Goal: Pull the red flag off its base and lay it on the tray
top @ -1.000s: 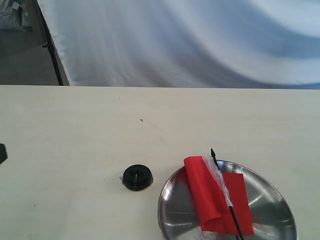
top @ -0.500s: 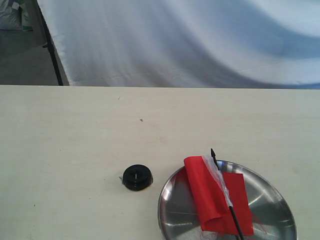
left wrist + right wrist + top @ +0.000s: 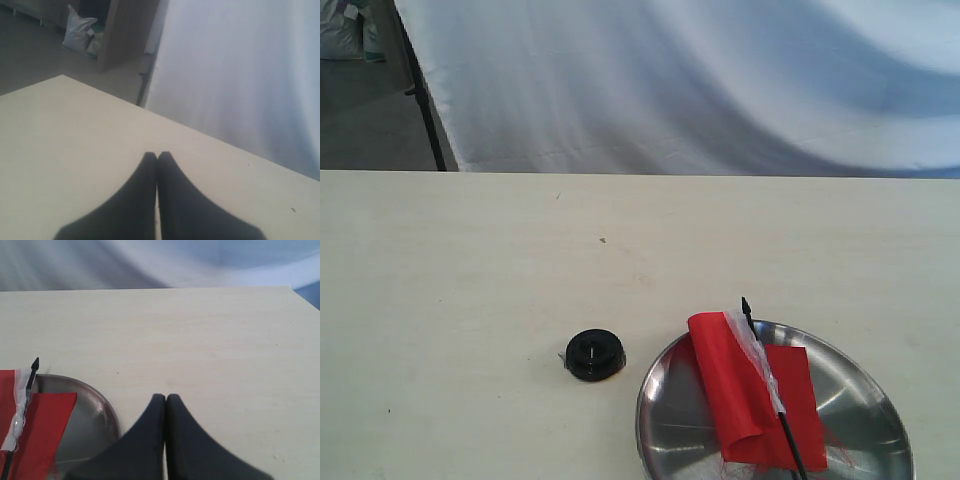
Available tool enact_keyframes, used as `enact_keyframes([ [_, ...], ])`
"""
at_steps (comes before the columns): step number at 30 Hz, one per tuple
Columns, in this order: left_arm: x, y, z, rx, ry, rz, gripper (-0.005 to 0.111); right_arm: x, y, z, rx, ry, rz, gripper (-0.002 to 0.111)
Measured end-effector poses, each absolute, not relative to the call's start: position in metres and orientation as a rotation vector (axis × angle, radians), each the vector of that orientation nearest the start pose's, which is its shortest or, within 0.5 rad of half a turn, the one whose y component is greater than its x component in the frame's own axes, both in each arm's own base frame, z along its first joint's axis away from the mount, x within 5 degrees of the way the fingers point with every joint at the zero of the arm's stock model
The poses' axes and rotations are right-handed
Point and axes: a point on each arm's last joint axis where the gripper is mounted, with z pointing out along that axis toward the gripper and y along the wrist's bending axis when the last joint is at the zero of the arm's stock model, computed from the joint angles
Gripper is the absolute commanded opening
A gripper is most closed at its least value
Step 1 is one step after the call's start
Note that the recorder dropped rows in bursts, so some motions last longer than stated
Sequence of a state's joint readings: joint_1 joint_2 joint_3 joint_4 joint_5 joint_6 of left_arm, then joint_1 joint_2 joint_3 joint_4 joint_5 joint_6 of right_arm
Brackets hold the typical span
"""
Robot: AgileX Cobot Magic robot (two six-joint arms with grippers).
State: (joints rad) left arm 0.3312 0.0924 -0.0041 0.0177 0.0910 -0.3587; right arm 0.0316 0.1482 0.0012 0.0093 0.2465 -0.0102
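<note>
The red flag point(image 3: 752, 395) lies folded on the steel tray point(image 3: 865, 405) at the front right of the table, its black pole tip reaching over the tray's far rim. The right wrist view shows the same red flag point(image 3: 37, 425) and tray point(image 3: 95, 410) beside my right gripper point(image 3: 165, 397), which is shut on nothing. The black round base point(image 3: 594, 354) stands bare on the table left of the tray. My left gripper point(image 3: 157, 155) is shut and holds nothing, over bare tabletop. Neither gripper shows in the exterior view.
A white cloth backdrop point(image 3: 700, 80) hangs behind the table's far edge, with a black stand leg point(image 3: 420, 95) at the back left. A white bag point(image 3: 79, 32) sits on the floor beyond the table.
A dark piece of the left arm at the exterior view's left edge one second ago has gone out of view. Flag, base and tray have not moved.
</note>
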Motion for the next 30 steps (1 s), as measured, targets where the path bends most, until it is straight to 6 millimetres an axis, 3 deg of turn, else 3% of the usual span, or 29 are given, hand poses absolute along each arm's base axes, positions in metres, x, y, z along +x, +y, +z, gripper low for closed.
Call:
enact_keyframes([
  [14,0.058,0.02,0.201,-0.534,1.56,0.009,0.0,0.065,0.002,0.182,-0.032,1.879,0.023,0.0],
  [22,0.052,0.019,0.189,-0.325,1.737,0.217,0.0,0.065,0.002,0.182,-0.032,1.879,0.023,0.0],
  [30,0.052,0.015,0.185,-0.186,1.801,0.238,0.0,0.065,0.002,0.182,-0.032,1.879,0.023,0.0],
])
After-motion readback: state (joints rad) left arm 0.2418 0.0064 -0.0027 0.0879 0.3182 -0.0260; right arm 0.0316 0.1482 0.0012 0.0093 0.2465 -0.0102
